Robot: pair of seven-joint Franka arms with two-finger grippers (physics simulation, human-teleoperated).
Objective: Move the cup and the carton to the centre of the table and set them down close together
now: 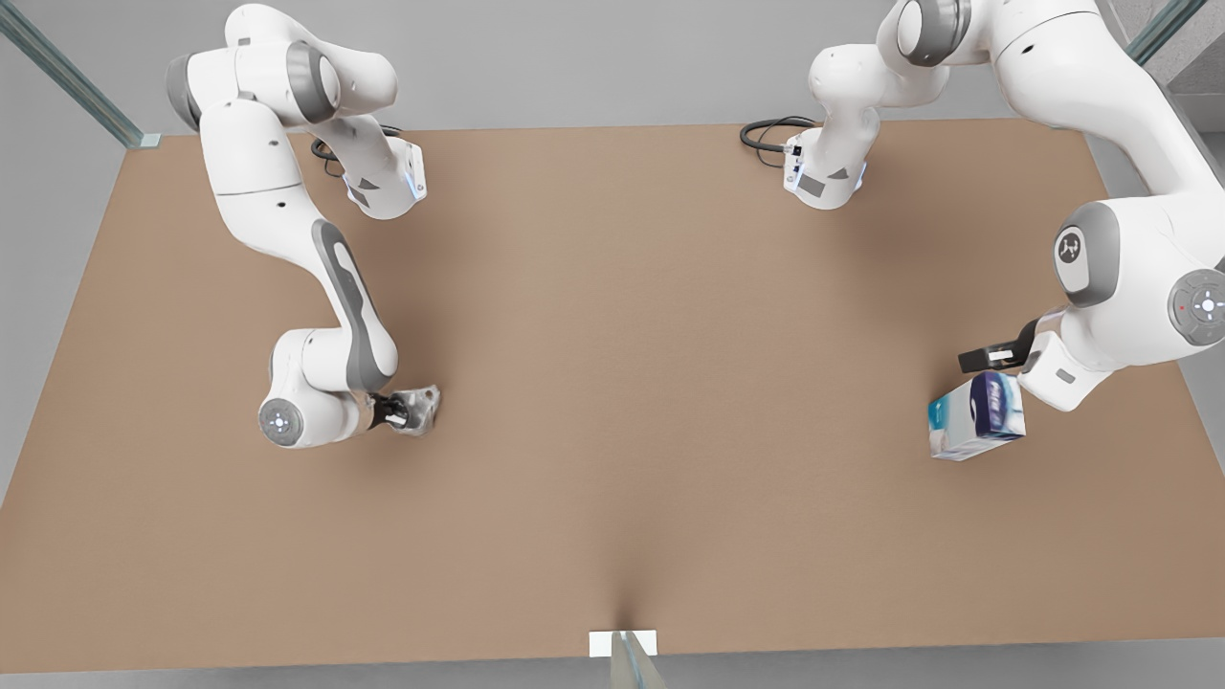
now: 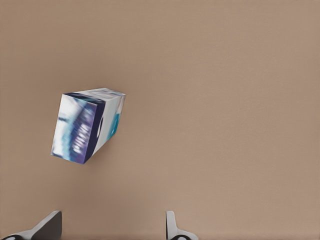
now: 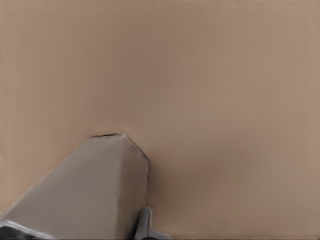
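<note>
plain grey walls surround a large, flat, matte tan-brown bench (image 1: 612,402) with a small white tab (image 1: 623,642) on its near long edge. two white franka arms reach over it from the far side, one toward each end.

at the front view's right sits the bigger object, a small rectangular carton (image 1: 976,416) in white and light blue-teal with a dark navy band and white lettering. it rests on the bench, well away from the middle. the left gripper (image 1: 991,357) hovers just beside and above it, fingers spread wide with nothing between them; the left wrist view looks down on the carton (image 2: 88,125), clear of both fingertips (image 2: 172,225).

at the front view's left is the smaller object, a pale grey-white, glossy, faceted cup (image 1: 418,409). the right gripper (image 1: 397,411) is at the cup's side and appears to be pinching it. in the right wrist view the cup's pale faceted body (image 3: 85,192) sits right against one finger (image 3: 145,225). whether the cup is lifted or on the bench cannot be told.

judged from this, the task is in its early stage. the cup seems grasped, the carton is not yet gripped, and both remain far apart near opposite ends. carrying each to the centre and setting them close together is left.
</note>
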